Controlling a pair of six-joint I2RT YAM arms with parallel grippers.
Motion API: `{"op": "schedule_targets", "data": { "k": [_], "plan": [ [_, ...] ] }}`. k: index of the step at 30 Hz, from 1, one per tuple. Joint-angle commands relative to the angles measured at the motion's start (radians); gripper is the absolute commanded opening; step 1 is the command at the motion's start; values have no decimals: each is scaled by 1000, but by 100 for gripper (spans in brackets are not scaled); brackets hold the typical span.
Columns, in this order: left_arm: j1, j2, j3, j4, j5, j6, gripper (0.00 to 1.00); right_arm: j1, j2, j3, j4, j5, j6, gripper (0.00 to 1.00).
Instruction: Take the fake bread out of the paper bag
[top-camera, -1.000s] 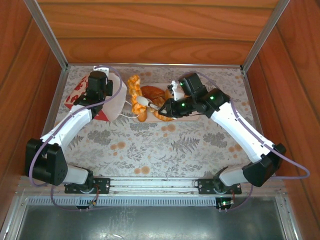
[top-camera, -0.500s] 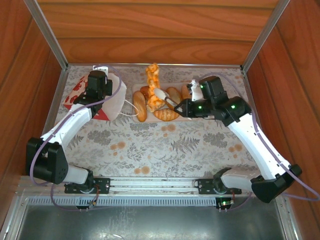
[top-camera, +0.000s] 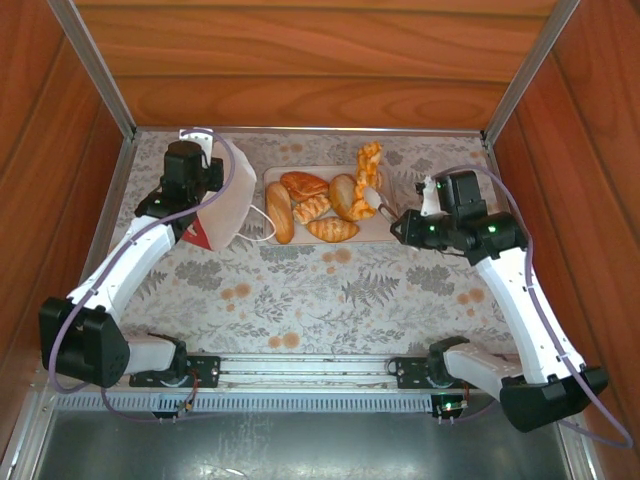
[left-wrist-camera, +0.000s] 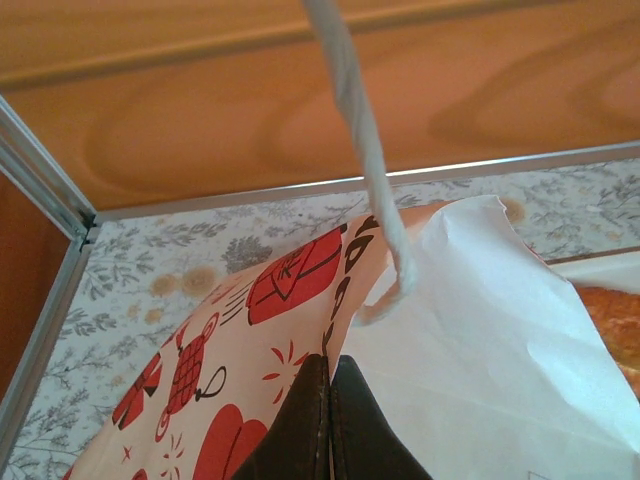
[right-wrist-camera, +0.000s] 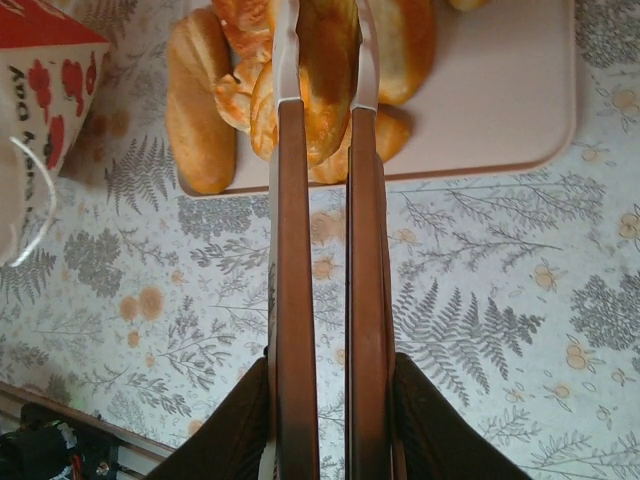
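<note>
The right gripper (right-wrist-camera: 318, 60), clenched on a pair of tongs, holds the twisted bread stick (top-camera: 368, 172) with them over the right end of the tray (right-wrist-camera: 500, 90), long axis toward the back wall, while the left gripper (left-wrist-camera: 330, 400) pinches the paper bag (left-wrist-camera: 480, 330) rim.

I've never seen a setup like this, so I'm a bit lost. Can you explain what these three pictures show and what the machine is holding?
These are two robot arms bolted to a table. One picture looks down from above; the other two come from a small camera on each wrist. The left gripper is pinched shut on the edge of the paper bag. The right gripper is clamped on a pair of tongs that hold a knobbly twisted bread stick over a pale pink tray, where other toy pastries lie.
</note>
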Motion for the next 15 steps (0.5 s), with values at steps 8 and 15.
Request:
{"op": "schedule_targets", "data": {
  "k": [8, 15],
  "plan": [
    [13, -30, 29, -6, 30, -22, 0, -95, -23, -103, 43, 19, -126, 0],
    [13, -44, 21, -10, 16, -19, 0, -148, 2, -131, 61, 7, -116, 0]
  ]
}}
